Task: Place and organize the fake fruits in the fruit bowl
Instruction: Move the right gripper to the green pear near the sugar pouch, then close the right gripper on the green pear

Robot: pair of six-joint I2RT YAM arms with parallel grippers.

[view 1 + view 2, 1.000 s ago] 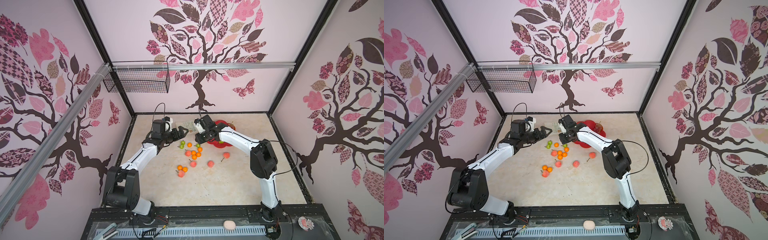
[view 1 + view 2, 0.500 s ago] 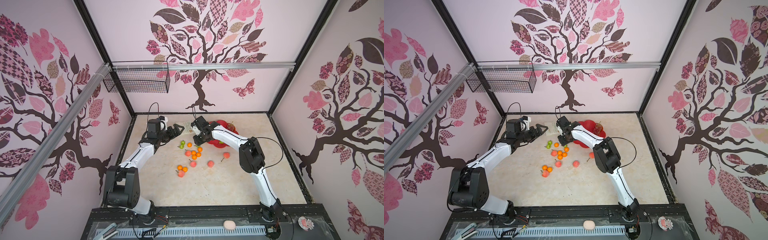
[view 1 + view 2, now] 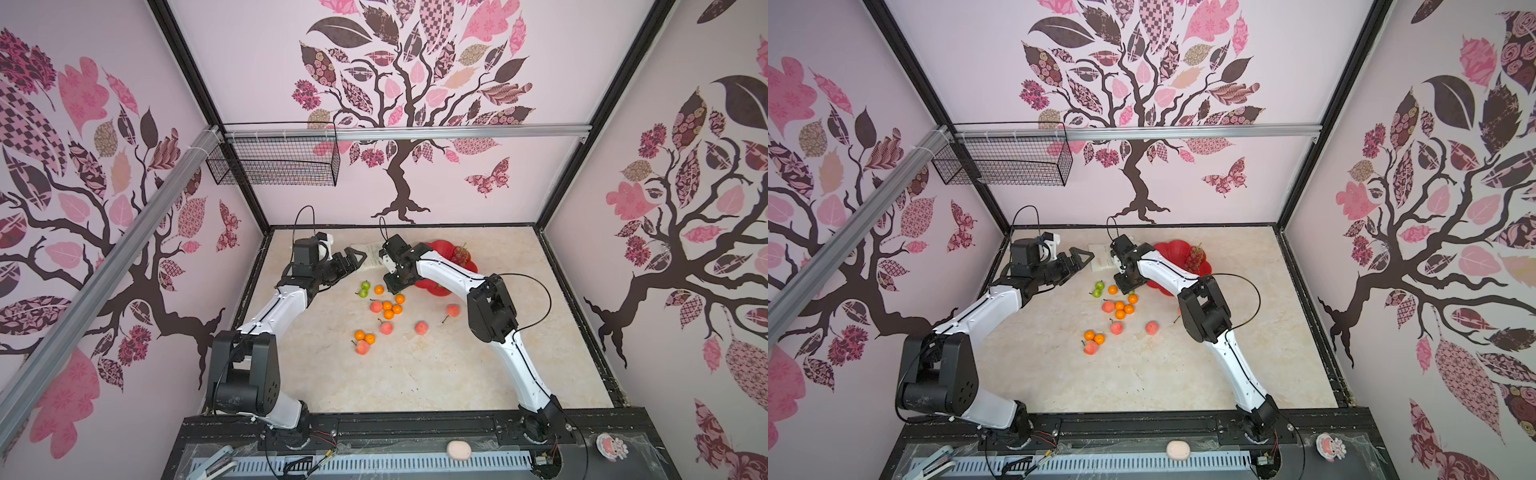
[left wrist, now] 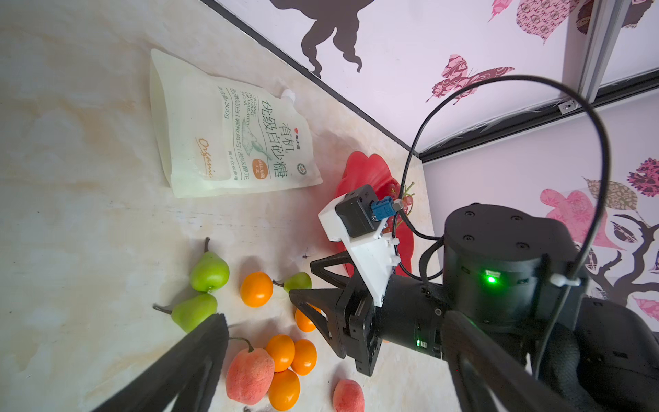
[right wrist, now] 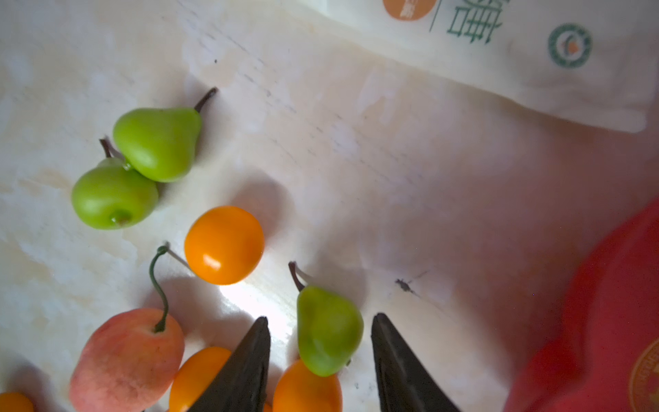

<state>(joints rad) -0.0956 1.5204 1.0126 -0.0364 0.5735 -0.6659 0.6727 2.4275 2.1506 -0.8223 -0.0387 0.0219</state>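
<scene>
Currently right gripper (image 5: 320, 317) jaws spread, straddling green pear (image 5: 328, 331) lying on table (image 5: 356, 142) near fruit bowl (image 5: 606, 303); nothing pinched. Tapered pear could be squeezed out on closing, or touching tangerine (image 5: 306, 388) knocked away. Left gripper (image 3: 356, 261) jaws spread, empty.

- We see the left arm (image 3: 282, 307) and right arm (image 3: 446, 270): white shells, black joints.
- A black cable (image 4: 603, 149) loops off each wrist.
- Behind the right tool's (image 4: 301, 280) black triangular fingers (image 5: 246, 367), we note a white bracket (image 4: 371, 264) and a green light (image 4: 491, 279).

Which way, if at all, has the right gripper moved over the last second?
Yes. The right gripper has come down toward the table, and now straddles a green pear.
</scene>
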